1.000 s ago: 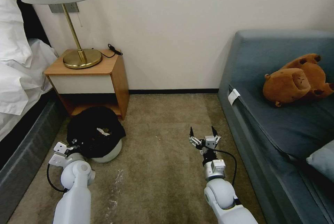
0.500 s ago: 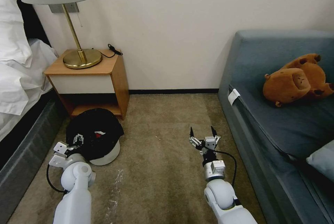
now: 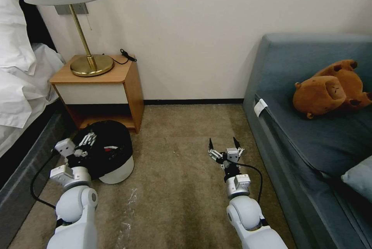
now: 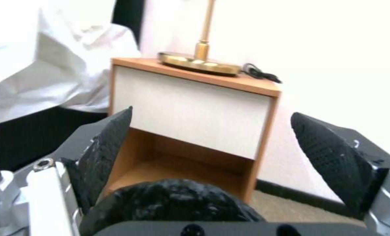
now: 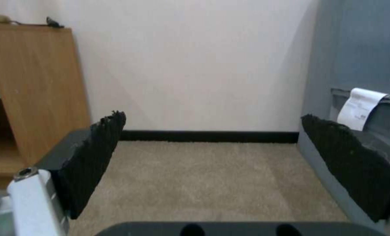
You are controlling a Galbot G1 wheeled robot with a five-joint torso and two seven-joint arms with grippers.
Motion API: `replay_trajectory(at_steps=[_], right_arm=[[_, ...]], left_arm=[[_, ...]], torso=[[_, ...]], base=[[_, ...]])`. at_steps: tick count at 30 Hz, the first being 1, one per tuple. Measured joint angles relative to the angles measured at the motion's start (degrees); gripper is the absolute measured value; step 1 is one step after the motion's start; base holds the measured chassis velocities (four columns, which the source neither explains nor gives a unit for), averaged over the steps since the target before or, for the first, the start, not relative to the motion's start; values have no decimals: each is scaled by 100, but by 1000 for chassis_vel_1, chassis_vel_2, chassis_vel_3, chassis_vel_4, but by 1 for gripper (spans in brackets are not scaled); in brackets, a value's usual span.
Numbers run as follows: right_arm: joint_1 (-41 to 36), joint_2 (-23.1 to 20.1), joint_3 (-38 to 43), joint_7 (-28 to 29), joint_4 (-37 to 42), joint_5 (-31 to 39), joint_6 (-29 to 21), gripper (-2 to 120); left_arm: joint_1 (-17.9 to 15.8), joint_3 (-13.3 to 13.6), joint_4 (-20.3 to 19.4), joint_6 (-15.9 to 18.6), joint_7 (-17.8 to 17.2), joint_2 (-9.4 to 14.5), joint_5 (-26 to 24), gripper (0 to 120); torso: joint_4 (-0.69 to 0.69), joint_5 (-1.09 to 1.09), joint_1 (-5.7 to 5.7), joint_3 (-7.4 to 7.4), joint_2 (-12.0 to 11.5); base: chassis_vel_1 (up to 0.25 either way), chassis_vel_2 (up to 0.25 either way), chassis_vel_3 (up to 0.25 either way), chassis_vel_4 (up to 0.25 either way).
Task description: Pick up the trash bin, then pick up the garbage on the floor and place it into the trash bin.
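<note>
Trash bin (image 3: 116,173), white, upright, crinkled black liner, left gripper (image 3: 88,140) jaws wide above, right gripper (image 3: 224,149) jaws wide.

head camera looks down and forward from up high across the carpet (image 3: 182,171) to the wall. left wrist camera sits low, close, facing the nightstand (image 4: 190,108). right wrist camera is low too, facing the wall; both catch that nightstand (image 5: 33,85).

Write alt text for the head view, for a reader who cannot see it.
The left gripper is open above the black-lined trash bin, which sits on tan carpet before a wooden nightstand. The right gripper hangs open over the carpet beside a blue sofa.
</note>
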Motion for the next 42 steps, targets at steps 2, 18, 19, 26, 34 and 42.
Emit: replay_trajectory(at_steps=[2,18,19,26,34,42], right_arm=[[8,9,24,24,-45,-4,146,100],[-14,60,211,80,-336,-227,418,100],[-14,60,211,80,-336,-227,418,100],[17,55,244,47,-339,-242,418,100],[0,34,310,-71,-363,-247,447,100],[-2,97,362,-28,-437,-262,450,100]], left_arm=[[96,28,-124,112,162,-62,170,98],[598,255,-16,99,1166,-107,841,98],[598,255,-16,99,1166,-107,841,98],[552,228,100,-138,1244,-90,796,99],[532,243,142,-204,1338,-89,646,98],[627,545,178,25,1195,120,248,99]], torso=[[0,0,0,0,0],[0,0,0,0,0],[0,0,0,0,0],[0,0,0,0,0],[0,-1,0,0,0],[0,0,0,0,0]], base=[[0,0,0,0],[0,0,0,0],[0,0,0,0],[0,0,0,0],[0,0,0,0],[0,0,0,0]])
